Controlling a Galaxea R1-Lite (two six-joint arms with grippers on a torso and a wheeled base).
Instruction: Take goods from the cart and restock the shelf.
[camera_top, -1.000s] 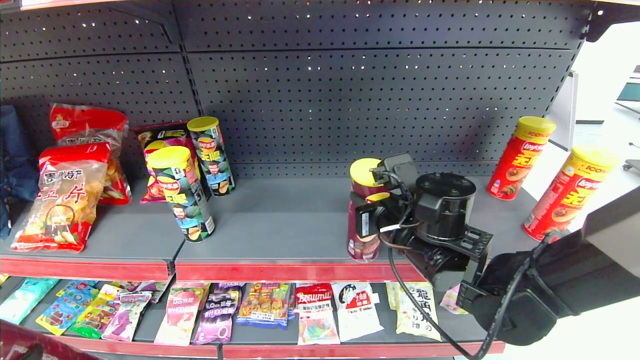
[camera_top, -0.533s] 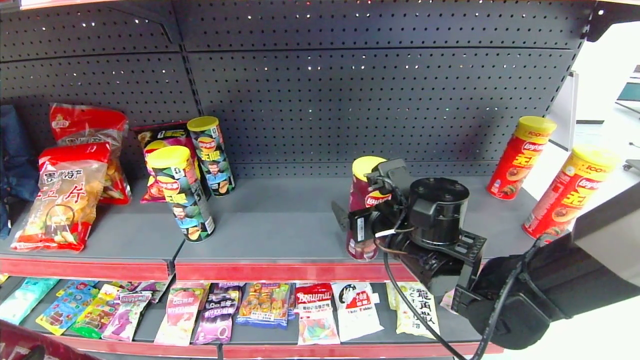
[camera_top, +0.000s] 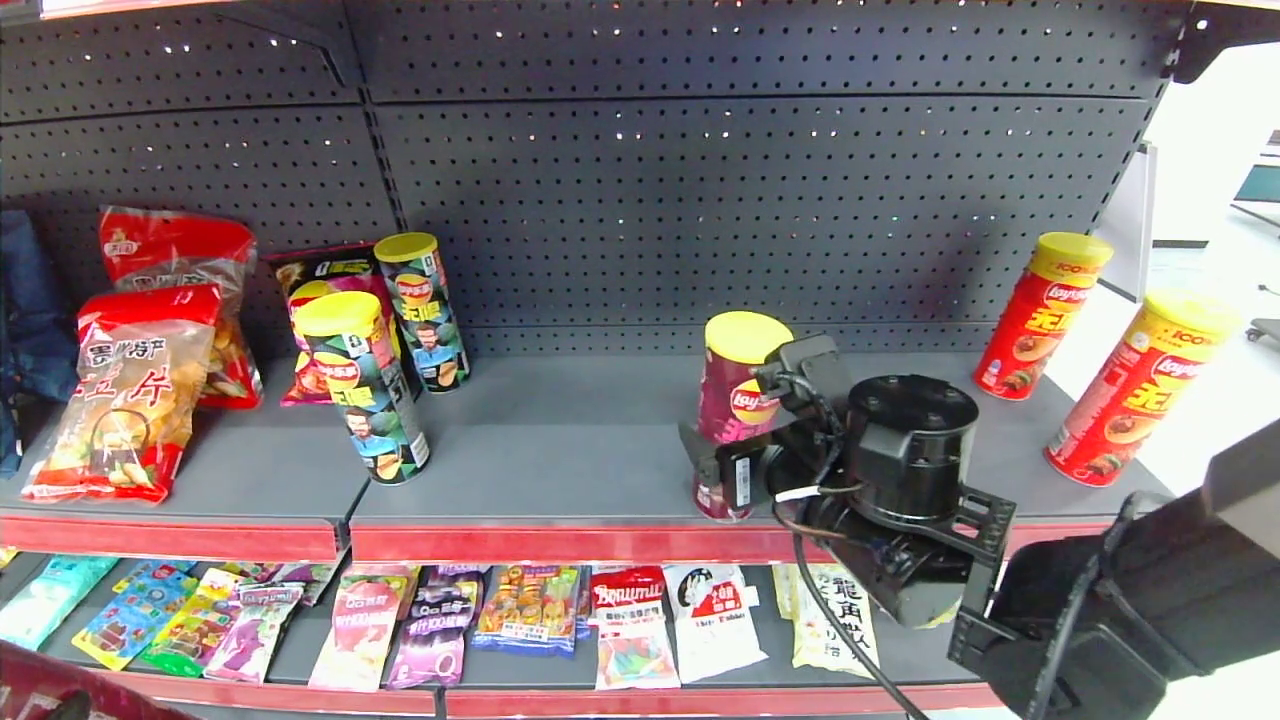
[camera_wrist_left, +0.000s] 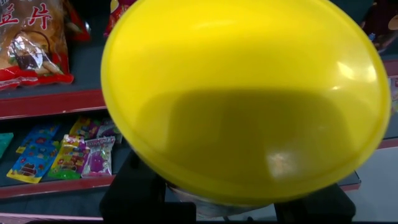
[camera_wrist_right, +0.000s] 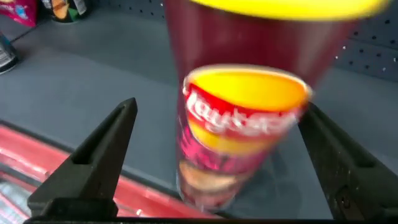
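Standing near the front lip of the grey metal shelf (camera_top: 570, 440), a maroon cylindrical chip can with a yellow plastic lid (camera_top: 735, 390) has its base on the shelf board, just behind the red front edge strip (camera_top: 560, 543). The right claw (camera_top: 718, 470) is level with the can's lower half, its jaw spread, with one black finger on each side of the can. In the right wrist view the same can (camera_wrist_right: 242, 124) sits between the two fingers (camera_wrist_right: 93, 168), with a clear gap on one side; on the other side contact cannot be judged.

A round yellow lid (camera_wrist_left: 245, 99) sits right in front of the left wrist camera, above the left claw (camera_wrist_left: 224, 210); whether that claw grips anything cannot be told.

Two red chip cans with yellow lids (camera_top: 1040, 315) stand well apart to the right. Two teal patterned cans (camera_top: 365, 390) and red snack bags (camera_top: 130, 390) stand to the left. Flat coloured packets (camera_top: 530, 610) lie on the lower shelf.
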